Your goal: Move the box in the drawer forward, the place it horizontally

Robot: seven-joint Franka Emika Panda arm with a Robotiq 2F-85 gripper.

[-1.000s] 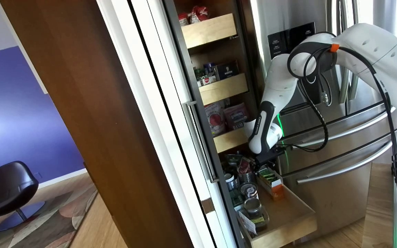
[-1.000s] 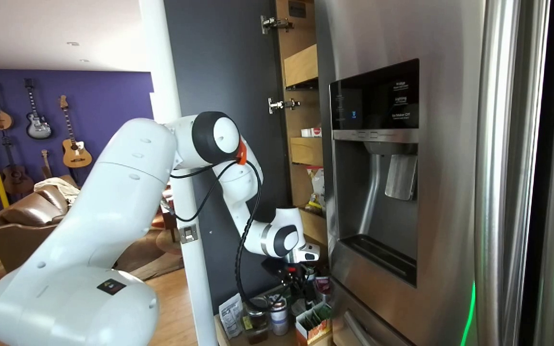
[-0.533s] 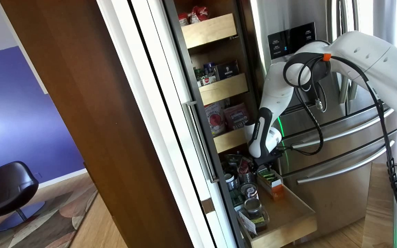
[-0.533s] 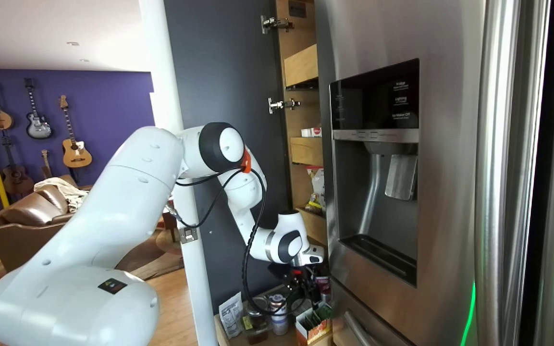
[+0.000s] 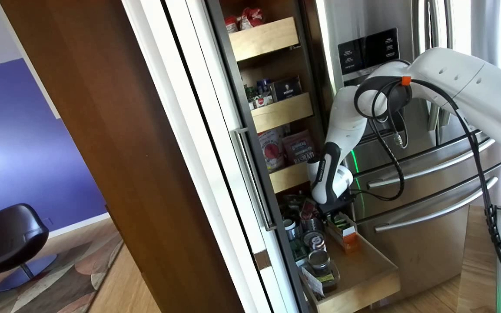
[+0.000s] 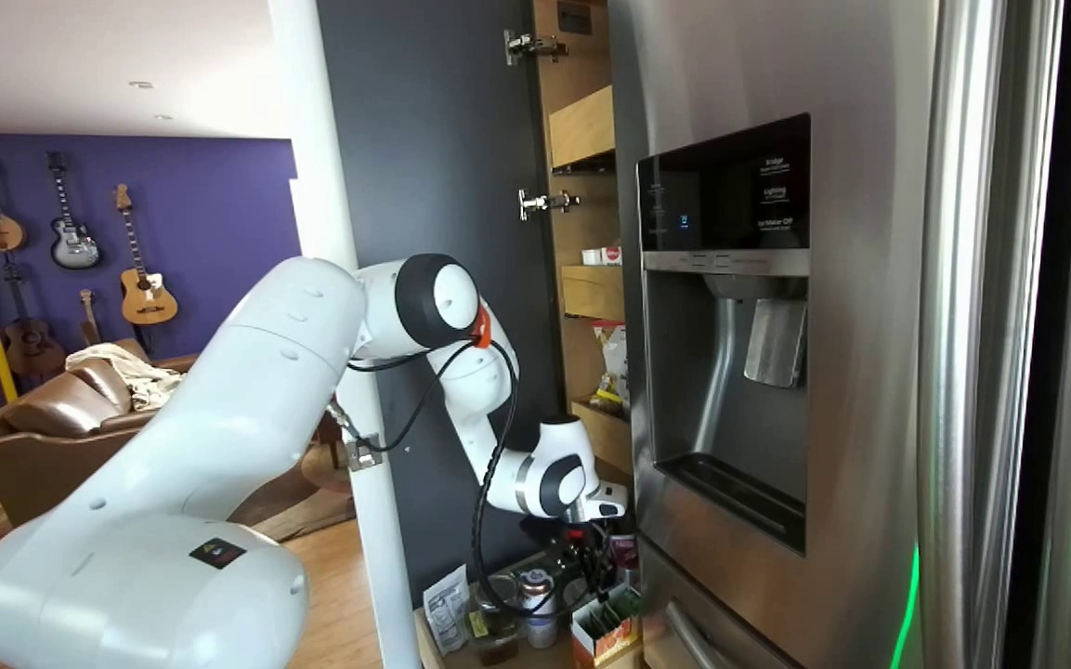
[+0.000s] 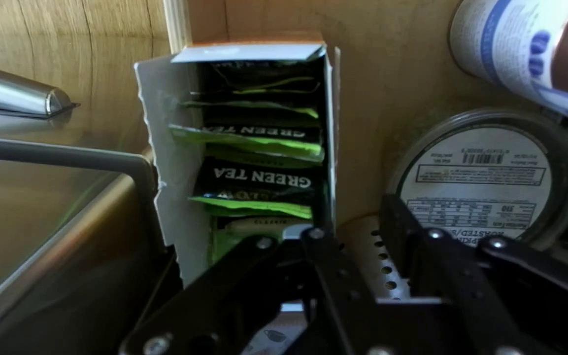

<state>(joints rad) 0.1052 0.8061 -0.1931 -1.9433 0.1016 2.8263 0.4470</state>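
I read this as lining up the grasp: the open green tea box (image 7: 178, 167) stands in the drawer (image 5: 359, 289), my gripper (image 7: 350, 222) at the box's rear end, jaws apart, seemingly astride one side wall. Next: descend, pinch that wall, pull forward.

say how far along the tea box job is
Done: the pale rectangular wooden drawer stands open. In hand: the open black two-fingered claw apparently straddles one wall of the rectangular orange-white cardboard tea box. Left: gripping it, bringing it forward, placing it horizontally; its open top faces up.
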